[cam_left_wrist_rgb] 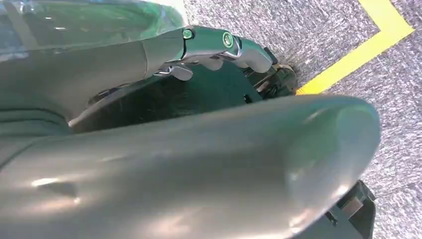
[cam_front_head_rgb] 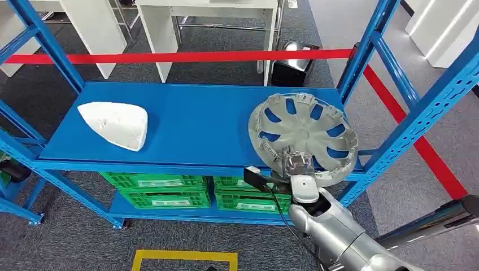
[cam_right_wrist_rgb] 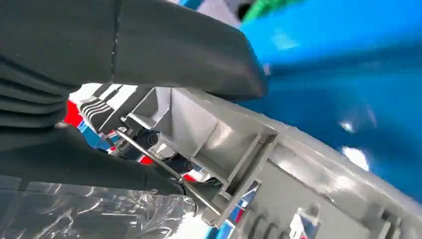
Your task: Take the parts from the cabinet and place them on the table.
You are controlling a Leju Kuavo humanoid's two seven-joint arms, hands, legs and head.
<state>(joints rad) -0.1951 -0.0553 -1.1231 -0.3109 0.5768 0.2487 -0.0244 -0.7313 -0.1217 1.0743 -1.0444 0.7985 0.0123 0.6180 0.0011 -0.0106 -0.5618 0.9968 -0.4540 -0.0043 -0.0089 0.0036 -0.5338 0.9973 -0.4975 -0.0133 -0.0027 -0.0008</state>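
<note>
A grey wheel cover [cam_front_head_rgb: 305, 132] lies at the right end of the blue shelf [cam_front_head_rgb: 192, 124], its near rim tilted up over the shelf's front edge. My right hand [cam_front_head_rgb: 296, 169] grips that near rim. In the right wrist view the thumb [cam_right_wrist_rgb: 189, 45] lies over the wheel cover's ribbed rim [cam_right_wrist_rgb: 298, 169] and the darker fingers [cam_right_wrist_rgb: 99, 164] sit under it. A white, shell-shaped part [cam_front_head_rgb: 116, 124] rests at the left end of the shelf. My left hand [cam_left_wrist_rgb: 199, 124] hangs over the carpet, fingers [cam_left_wrist_rgb: 209, 42] stretched out and holding nothing.
Blue uprights and braces [cam_front_head_rgb: 429, 107] frame the shelf on both sides. Green crates [cam_front_head_rgb: 155, 189] fill the lower level. Red tape [cam_front_head_rgb: 181, 56] is strung above the floor behind, with white furniture [cam_front_head_rgb: 169, 28] and a black box [cam_front_head_rgb: 294, 65] beyond. A yellow floor line [cam_front_head_rgb: 186, 257] lies near my feet.
</note>
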